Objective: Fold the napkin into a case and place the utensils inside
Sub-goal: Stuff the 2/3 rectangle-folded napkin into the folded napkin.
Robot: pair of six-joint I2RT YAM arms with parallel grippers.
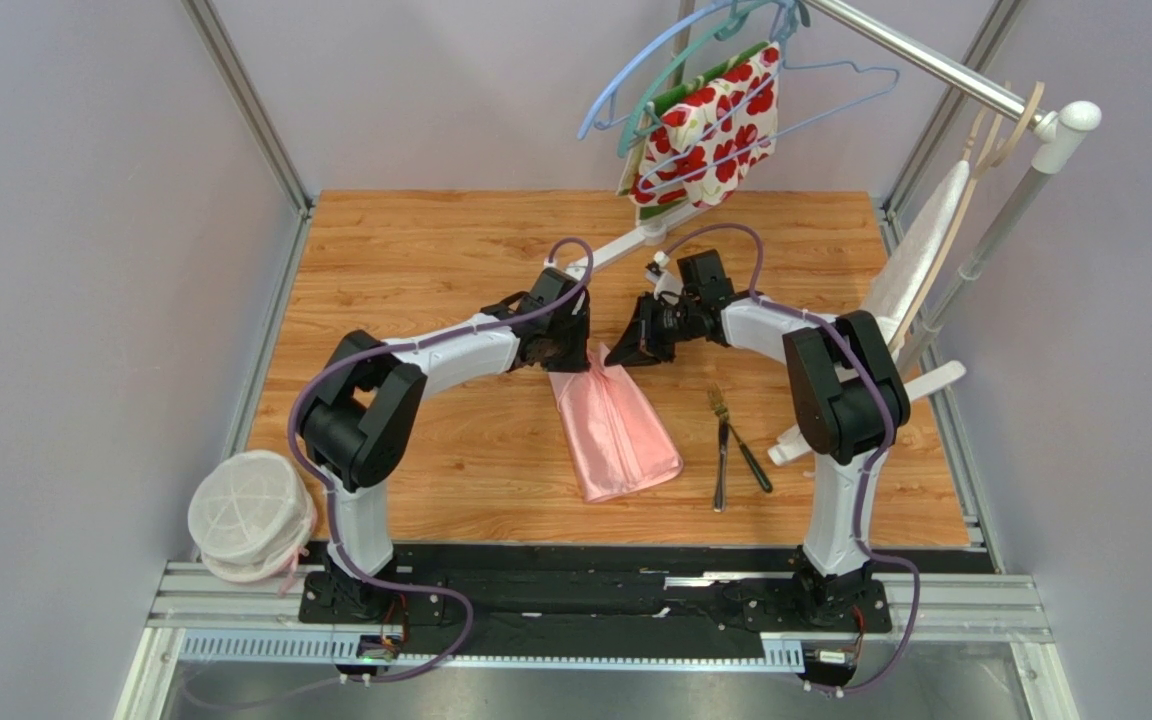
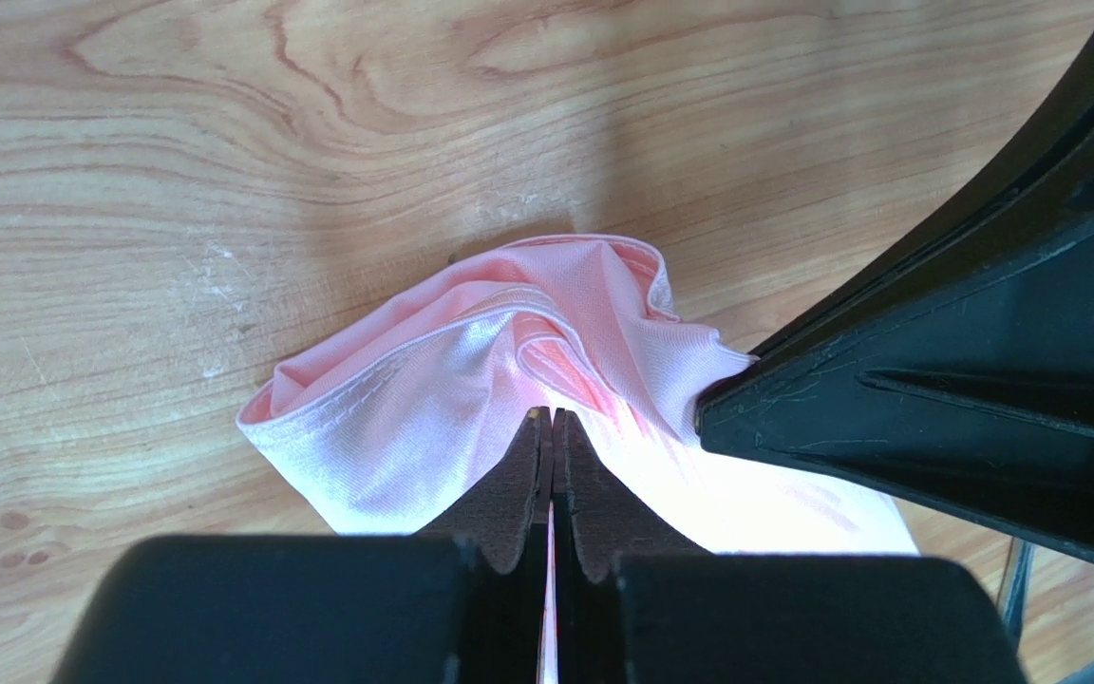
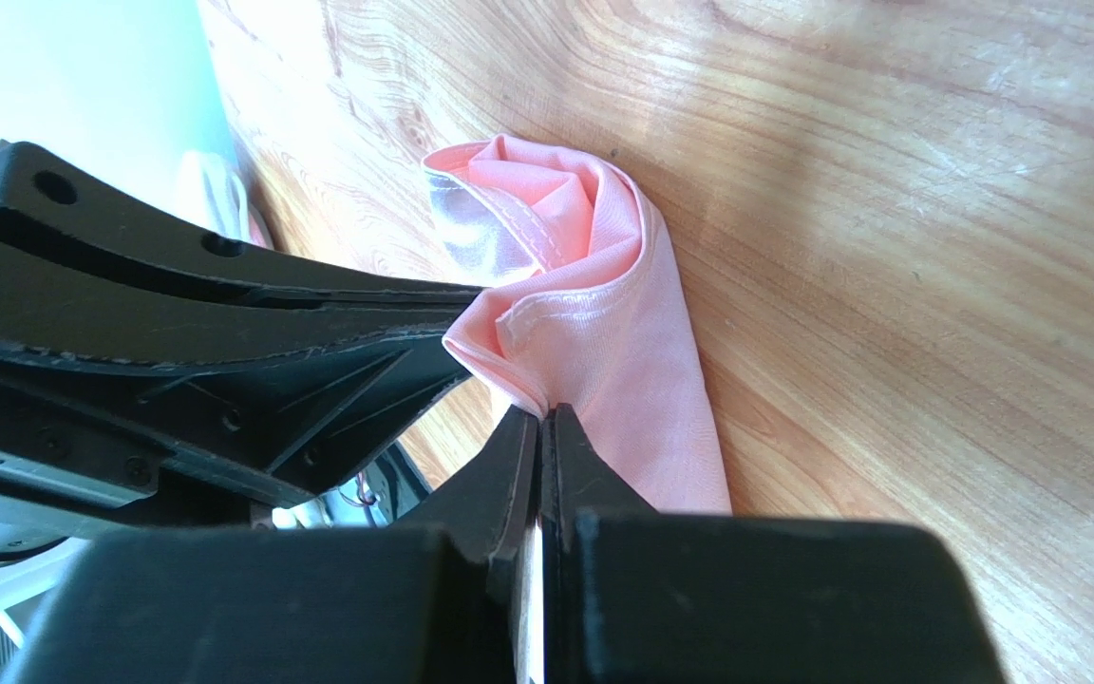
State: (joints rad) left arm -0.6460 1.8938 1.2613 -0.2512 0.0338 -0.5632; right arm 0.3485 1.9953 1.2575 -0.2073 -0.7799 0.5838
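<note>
Both arms reach in over the middle of the table [image 1: 417, 255] and meet at one spot. The left gripper [image 1: 582, 354] comes in from 9 o'clock and the right gripper [image 1: 623, 354] from 3 o'clock. Their tips sit almost nose to nose over the far end of the napkin [image 1: 620, 435].

The napkin is a long, narrow pink strip, folded over on itself, lying near the table's centre. It runs from the grippers at 12 o'clock back toward 5 o'clock, with its near end flat on the wood. The far end is bunched up into a small peak where the right gripper has it.

Seen from the left wrist, the left gripper [image 2: 551, 421] has its jaws pressed tight together with the napkin [image 2: 410, 413] just beneath them. The cloth fans out toward 10 o'clock. The right gripper's black finger crosses at 3 o'clock, touching the cloth.

From the right wrist, the right gripper [image 3: 544, 416] is clamped narrow on a hem of the napkin [image 3: 624, 342]. The cloth curls into a roll at 12 o'clock, and the left gripper's body fills the 9 o'clock side.

The fork [image 1: 719, 446] and the dark piece [image 1: 749, 458] lie on bare wood at the napkin's 3 o'clock, near it but apart from it. They meet near their far ends and spread apart toward 6 o'clock.

At the table's 1 o'clock a floral cloth [image 1: 710, 135] hangs from a rail [image 1: 928, 60]. A white cloth [image 1: 928, 248] hangs by the 3 o'clock edge.
</note>
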